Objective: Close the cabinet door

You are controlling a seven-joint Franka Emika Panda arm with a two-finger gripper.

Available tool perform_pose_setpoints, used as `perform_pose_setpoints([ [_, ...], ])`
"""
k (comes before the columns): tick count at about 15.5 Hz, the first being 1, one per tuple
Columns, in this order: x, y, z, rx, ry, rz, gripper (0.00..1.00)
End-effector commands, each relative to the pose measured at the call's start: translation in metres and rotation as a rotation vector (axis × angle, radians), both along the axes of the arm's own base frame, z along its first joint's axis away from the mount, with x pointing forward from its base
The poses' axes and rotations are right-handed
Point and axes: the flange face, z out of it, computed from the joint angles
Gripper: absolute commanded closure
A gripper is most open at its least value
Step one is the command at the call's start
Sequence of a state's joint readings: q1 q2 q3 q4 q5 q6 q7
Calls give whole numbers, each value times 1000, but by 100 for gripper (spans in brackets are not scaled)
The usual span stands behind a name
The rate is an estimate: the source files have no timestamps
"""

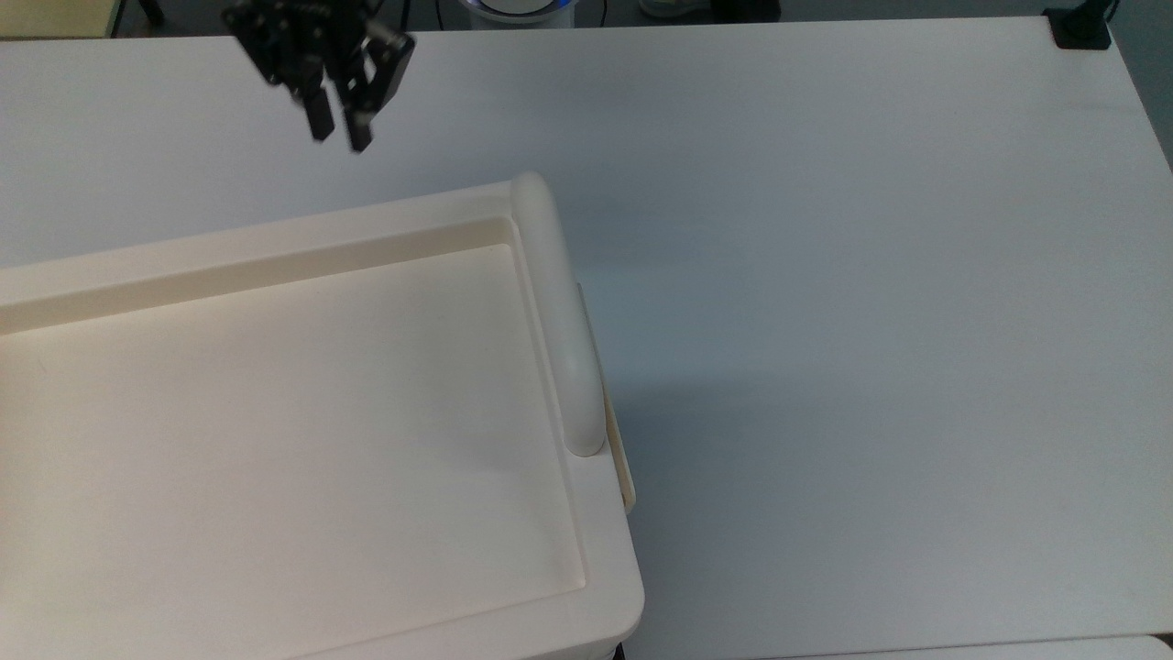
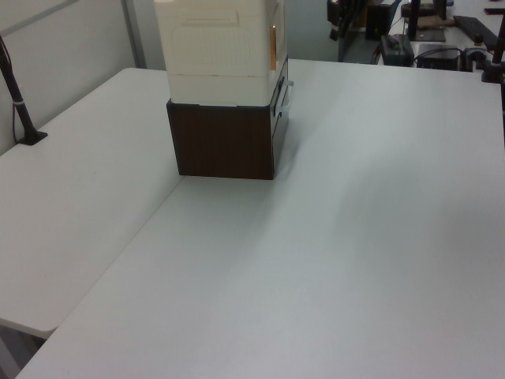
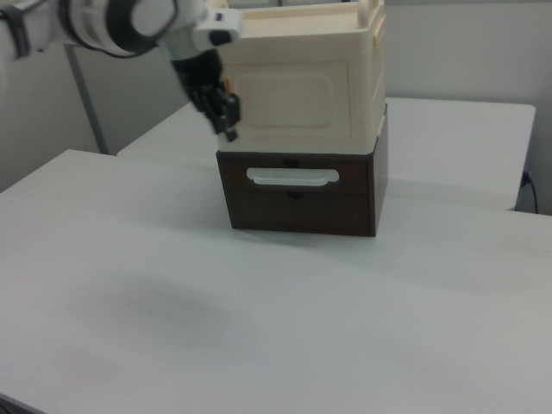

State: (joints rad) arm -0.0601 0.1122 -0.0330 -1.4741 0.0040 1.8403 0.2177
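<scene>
One cream cabinet (image 3: 306, 82) stands on one dark brown drawer box (image 3: 302, 194), and that box carries one pale bar handle (image 3: 292, 176) on its front. Beside the cabinet hangs one black gripper (image 1: 337, 128). Two white tables (image 2: 316, 260) meet beside the brown box.

The cream-white cabinet (image 1: 275, 440) takes up the top view's lower left, its recessed tray-like top facing the camera. A thick rounded bar handle (image 1: 557, 312) runs along the top's right edge. Just right of the bar, a thin cream strip (image 1: 619, 458) sticks out past the cabinet's edge. The black gripper (image 1: 337, 128) hangs near the top view's upper left, apart from the cabinet, its two fingers close together with a narrow gap. The white surface (image 1: 871, 321) spreads to the right, with a dark clamp (image 1: 1081, 26) at its far corner.
</scene>
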Motion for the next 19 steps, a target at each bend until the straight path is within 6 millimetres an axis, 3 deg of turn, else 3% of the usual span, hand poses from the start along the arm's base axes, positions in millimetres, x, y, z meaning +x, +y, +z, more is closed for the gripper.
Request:
perform_pose_setpoints([
  [1, -48, 31, 11, 1, 134, 118, 0],
  [3, -66, 52, 16, 2, 199, 175, 0],
  [7, -88, 52, 10, -4, 241, 339, 0],
  [10, -71, 42, 5, -21, 171, 362, 0],
  [13, -53, 34, -12, -29, 162, 344, 0],
  [19, -52, 33, -13, -31, 161, 342, 0],
])
